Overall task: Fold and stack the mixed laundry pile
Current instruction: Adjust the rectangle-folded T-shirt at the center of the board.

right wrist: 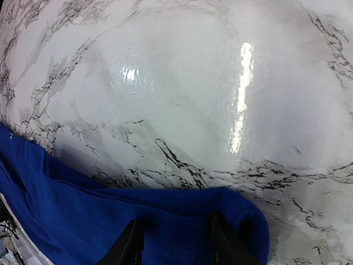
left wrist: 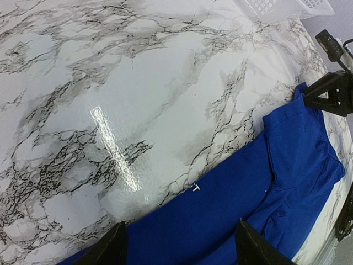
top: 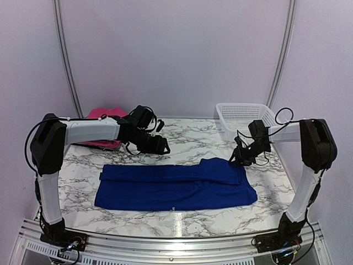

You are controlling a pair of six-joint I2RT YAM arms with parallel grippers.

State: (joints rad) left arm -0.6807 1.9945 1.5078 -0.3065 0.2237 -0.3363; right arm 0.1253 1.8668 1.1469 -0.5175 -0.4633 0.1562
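Note:
A royal blue garment (top: 176, 187) lies spread flat across the middle of the marble table (top: 187, 135). A magenta-pink garment (top: 102, 114) sits bunched at the back left, partly hidden behind my left arm. My left gripper (top: 162, 146) hovers open over the blue garment's far edge (left wrist: 220, 221), its fingers (left wrist: 113, 248) wide apart and holding nothing. My right gripper (top: 238, 159) is down at the blue garment's far right corner. In the right wrist view its fingers (right wrist: 220, 240) stand apart on the blue cloth (right wrist: 66, 215), and a raised fold (right wrist: 248, 221) curls round the right one.
A white mesh basket (top: 242, 115) stands at the back right corner, just behind my right arm; its edge also shows in the left wrist view (left wrist: 287, 6). Bare marble lies between the blue garment and the back wall. My right gripper's dark fingers (left wrist: 331, 94) show in the left wrist view.

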